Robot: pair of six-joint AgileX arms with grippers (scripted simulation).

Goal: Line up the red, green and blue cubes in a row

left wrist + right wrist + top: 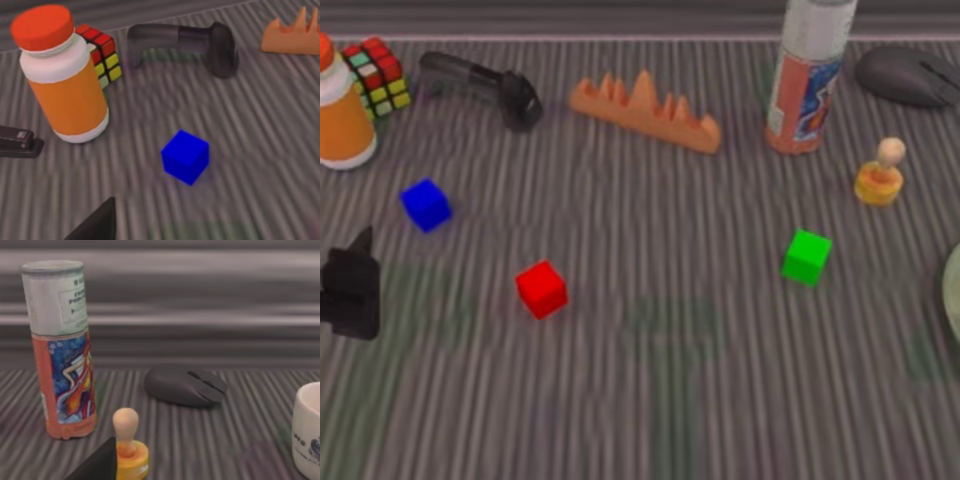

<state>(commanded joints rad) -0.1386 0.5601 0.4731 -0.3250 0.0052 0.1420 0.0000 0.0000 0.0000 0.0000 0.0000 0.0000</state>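
Our left hand [95,225] hangs near the small plain blue cube [425,204]; we cannot tell its grip. The small red cube [541,289] and green cube [807,256] sit farther off on open striped desk [670,400].

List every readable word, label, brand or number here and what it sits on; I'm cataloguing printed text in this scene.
"POP...": partly legible on the white upper label of the tall canister; the lines around it are too blurred to read.
Dark print on the white cup: cut off and too blurred to read.
Orange bottle, puzzle cube, and the red cube, green cube and blue cube: no text visible.
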